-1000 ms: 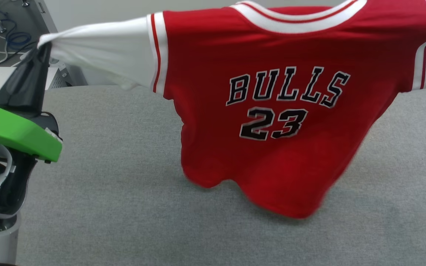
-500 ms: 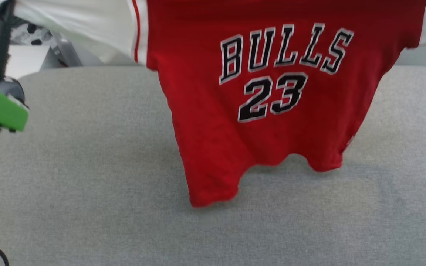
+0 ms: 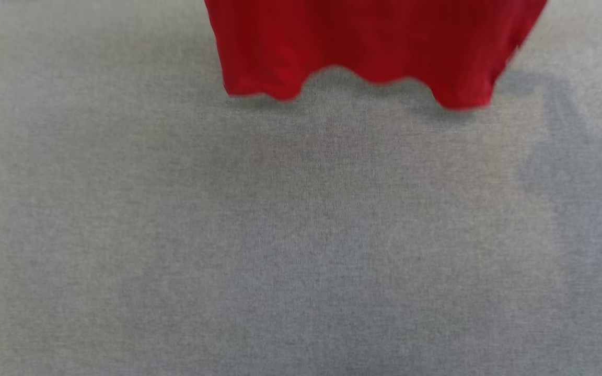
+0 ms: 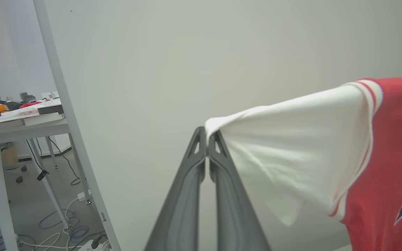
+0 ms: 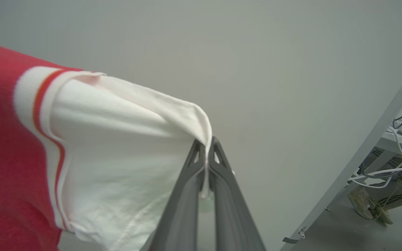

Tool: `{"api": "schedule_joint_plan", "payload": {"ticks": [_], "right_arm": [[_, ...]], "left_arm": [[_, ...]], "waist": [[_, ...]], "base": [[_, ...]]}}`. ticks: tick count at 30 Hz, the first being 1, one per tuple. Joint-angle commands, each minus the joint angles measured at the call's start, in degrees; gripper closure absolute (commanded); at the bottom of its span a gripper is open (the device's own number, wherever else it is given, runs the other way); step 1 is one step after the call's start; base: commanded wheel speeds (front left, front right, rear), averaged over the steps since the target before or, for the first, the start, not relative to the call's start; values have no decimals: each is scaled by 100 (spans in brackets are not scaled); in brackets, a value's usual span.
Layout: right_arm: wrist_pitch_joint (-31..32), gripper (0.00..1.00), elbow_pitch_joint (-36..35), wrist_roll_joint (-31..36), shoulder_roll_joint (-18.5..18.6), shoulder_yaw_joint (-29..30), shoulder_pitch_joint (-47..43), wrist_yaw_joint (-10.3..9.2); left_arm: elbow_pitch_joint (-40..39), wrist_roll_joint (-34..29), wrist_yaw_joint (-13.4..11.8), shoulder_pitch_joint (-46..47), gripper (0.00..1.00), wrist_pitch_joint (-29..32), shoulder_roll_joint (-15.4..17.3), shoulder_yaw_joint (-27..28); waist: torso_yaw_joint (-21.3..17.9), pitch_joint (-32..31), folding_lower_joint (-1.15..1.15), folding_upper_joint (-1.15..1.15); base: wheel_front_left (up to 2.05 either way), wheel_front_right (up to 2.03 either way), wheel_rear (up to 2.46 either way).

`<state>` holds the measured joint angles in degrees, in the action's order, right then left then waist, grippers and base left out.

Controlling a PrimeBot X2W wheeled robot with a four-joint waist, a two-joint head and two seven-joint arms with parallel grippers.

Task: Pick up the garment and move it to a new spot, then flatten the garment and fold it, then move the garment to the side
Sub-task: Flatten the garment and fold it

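Observation:
The garment [image 3: 374,47] hangs in the air; in the head view its red lower hem dangles at the top, just above the grey cloth table [image 3: 280,235]. In the left wrist view my left gripper [image 4: 207,134] is shut on the tip of one white sleeve [image 4: 291,153], with the red body and striped trim to the right. In the right wrist view my right gripper [image 5: 207,146] is shut on the edge of the other white sleeve [image 5: 117,146], the red body stretching off to the left. The shirt is pulled taut between the two grippers.
A pale wall stands behind the garment in both wrist views. A white table [image 4: 9,129] with boxes and a bottle, a metal post [image 4: 72,132] and floor cables [image 4: 58,226] lie to the left. Another post [image 5: 368,153] and cables show at the right.
The head camera has tilted down: the lettering, sleeves and left arm have left the picture and only the hem remains. The hem now hangs more evenly.

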<state>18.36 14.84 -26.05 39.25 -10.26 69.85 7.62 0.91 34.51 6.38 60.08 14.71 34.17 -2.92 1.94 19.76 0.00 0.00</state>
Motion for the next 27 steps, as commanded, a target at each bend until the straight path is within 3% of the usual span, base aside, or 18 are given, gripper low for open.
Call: {"api": "schedule_joint_plan", "payload": {"ticks": [1,8,15,19,27], "right_arm": [[-53,100,230,134,-61,-39,350,-13],[-442,100,1146,674,-589,-158,1810,-13],[-1201,100,2184,1470,-1069,182,2813,-13],[-1614,100,2669,1816,-1323,448,3108,-13],[-2017,100,3320,1845,-1552,240,2772,-13]], "left_arm": [[249,-82,3,431,100,-130,114,3],[1265,-360,79,2081,100,-759,217,-314],[2318,-475,103,3173,100,-1627,30,-647],[2841,-432,107,3403,100,-2042,-94,-829],[3322,51,110,2894,100,-2545,-198,-1549]], "waist": [[-52,969,0,0],[-125,1726,0,0],[-80,2101,0,0],[-45,2160,0,0],[26,2071,0,0]], "base": [[0,0,0],[0,0,0],[0,0,0],[0,0,0],[0,0,0]]}}
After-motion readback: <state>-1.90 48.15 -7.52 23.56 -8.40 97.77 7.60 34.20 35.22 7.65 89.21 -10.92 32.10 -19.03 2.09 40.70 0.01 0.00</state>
